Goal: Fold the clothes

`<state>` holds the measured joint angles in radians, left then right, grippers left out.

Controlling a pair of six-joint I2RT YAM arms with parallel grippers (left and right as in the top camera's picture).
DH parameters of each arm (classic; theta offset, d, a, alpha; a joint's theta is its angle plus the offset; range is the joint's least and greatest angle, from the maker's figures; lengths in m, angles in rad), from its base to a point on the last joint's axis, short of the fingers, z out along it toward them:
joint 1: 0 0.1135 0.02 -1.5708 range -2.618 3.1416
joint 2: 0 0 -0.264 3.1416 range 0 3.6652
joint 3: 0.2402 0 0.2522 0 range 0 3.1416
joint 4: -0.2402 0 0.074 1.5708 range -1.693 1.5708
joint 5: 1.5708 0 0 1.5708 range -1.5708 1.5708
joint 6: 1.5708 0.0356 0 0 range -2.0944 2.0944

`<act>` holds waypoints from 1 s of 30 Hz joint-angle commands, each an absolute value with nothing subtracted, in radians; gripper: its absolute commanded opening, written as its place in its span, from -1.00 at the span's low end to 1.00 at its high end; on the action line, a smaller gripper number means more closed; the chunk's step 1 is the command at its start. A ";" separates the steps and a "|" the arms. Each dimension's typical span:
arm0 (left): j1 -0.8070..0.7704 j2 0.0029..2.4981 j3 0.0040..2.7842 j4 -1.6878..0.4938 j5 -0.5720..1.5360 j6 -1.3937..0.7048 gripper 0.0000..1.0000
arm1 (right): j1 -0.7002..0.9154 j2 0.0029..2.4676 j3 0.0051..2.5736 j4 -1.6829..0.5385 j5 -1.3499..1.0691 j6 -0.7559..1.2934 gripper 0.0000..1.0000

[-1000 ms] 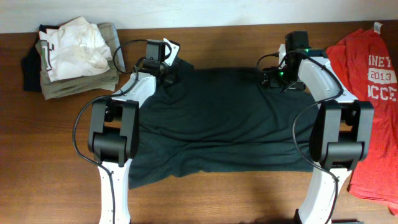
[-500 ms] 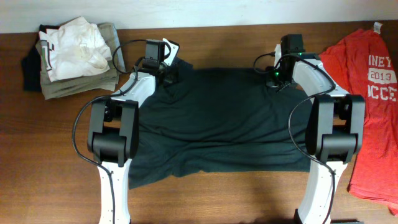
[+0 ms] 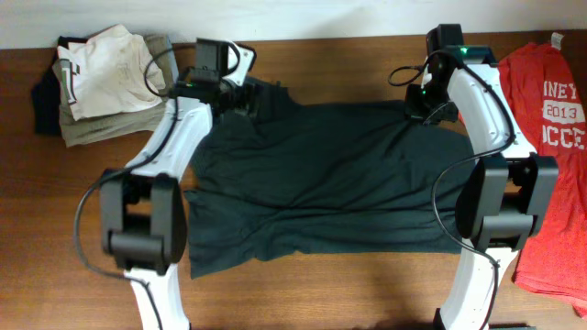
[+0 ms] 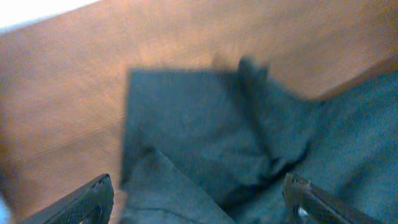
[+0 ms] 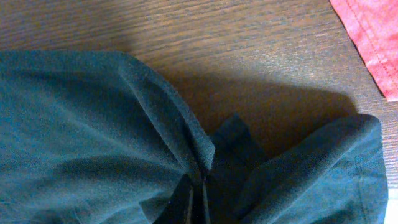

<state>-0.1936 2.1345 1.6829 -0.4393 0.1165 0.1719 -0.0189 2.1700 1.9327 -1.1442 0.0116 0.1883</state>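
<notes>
Left tool (image 4: 199,208): you have it standing apart. In the left wrist view its two fingertips (image 4: 87,200) sit wide at the lower corners and nothing is gripped between them. The view is blurred, so you cannot tell whether either tip touches the cloth.

The black T-shirt (image 3: 321,183) lies below and ahead of this tool. A squared flap of it reaches out in front of the tips, with a rumpled fold just to the right of the flap. Bare counter (image 4: 62,93) lies beyond and to the left of the flap.

Right tool (image 5: 196,202): you have it together and clamped on the black T-shirt. In the right wrist view a raised ridge of fabric runs straight into the closed tips at the bottom edge. From the pinch the cloth falls away on both sides: a broad sheet to the left, a smaller rounded lobe to the right. Ahead of the tips the counter is bare wood with the cloth's shadow on it.

From overhead, the shirt is spread on the counter between your two arms. The left tool (image 3: 243,93) is over its far left corner and the right tool (image 3: 426,103) over its far right corner. The near hem is uneven and creased.

Other items: a red T-shirt (image 3: 550,119) lies outboard of the right arm, apart from the black one. A stack of folded garments (image 3: 110,82) sits outboard of the left tool.
</notes>
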 commanded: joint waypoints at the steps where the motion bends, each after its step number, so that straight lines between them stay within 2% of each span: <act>1: -0.186 2.257 1.678 -0.329 0.116 0.189 0.74 | -0.020 2.133 1.951 -1.144 0.031 0.200 -0.92; 7: -0.141 2.357 1.678 -0.221 0.041 0.168 0.72 | -0.020 2.133 1.951 -1.144 0.031 0.200 -0.92; 9: -0.126 2.370 1.677 -0.228 0.066 0.143 0.62 | -0.020 2.133 1.951 -1.144 0.031 0.200 -0.92; 11: -0.126 2.375 1.677 -0.240 0.067 0.143 0.14 | -0.020 2.133 1.951 -1.145 0.031 0.200 -0.92; 12: -0.126 2.375 1.677 -0.240 0.067 0.144 -0.50 | -0.020 2.133 1.951 -1.145 0.031 0.200 -0.92; 13: -0.126 2.375 1.678 -0.240 0.067 0.144 -0.99 | -0.020 2.133 1.951 -1.145 0.031 0.200 -0.92; 16: -0.125 2.305 1.678 -0.257 0.067 0.143 -1.00 | -0.020 2.133 1.951 -1.144 0.036 0.201 -0.92; 19: -0.125 2.119 1.678 -0.411 0.067 0.142 -1.00 | -0.022 2.132 1.952 -1.135 0.042 0.253 -0.92; 22: -0.125 1.979 1.678 -0.653 0.063 0.097 -1.00 | -0.022 2.125 1.952 -1.203 0.038 0.271 -0.92; 30: -0.125 1.967 1.678 -1.048 0.063 0.037 -1.00 | -0.061 1.983 1.952 -1.436 0.031 0.271 -0.92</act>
